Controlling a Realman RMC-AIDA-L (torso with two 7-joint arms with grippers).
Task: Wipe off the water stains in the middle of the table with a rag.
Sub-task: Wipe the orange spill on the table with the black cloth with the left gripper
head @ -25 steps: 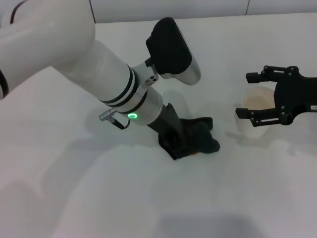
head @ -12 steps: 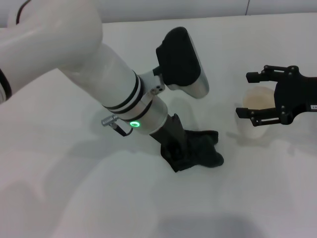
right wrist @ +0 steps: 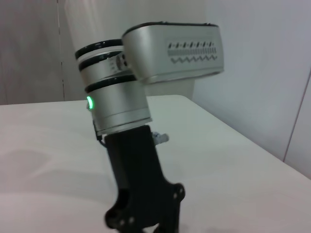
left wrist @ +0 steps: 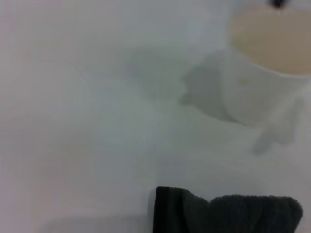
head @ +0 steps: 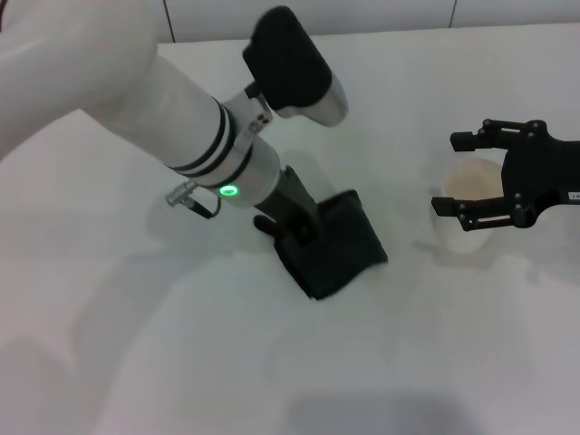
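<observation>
The black rag lies spread flat on the white table near its middle. My left gripper presses down on the rag's left edge, shut on it, with its fingertips buried in the cloth. The left wrist view shows a strip of the rag with the cup beyond it. The water stains do not show anywhere; the table around the rag looks white. My right gripper hangs open at the right, its fingers above the cup. The right wrist view shows the left gripper from the side.
A white cup with an orange-tinted inside stands at the right, below the right gripper's fingers. My left forearm slants across the far left of the table. A white wall runs along the table's far edge.
My left arm has pulled the rag back and to the left, and the bunched cloth now lies flatter. The orange speck seen at the rag's near edge no longer shows. The right arm has not moved.
</observation>
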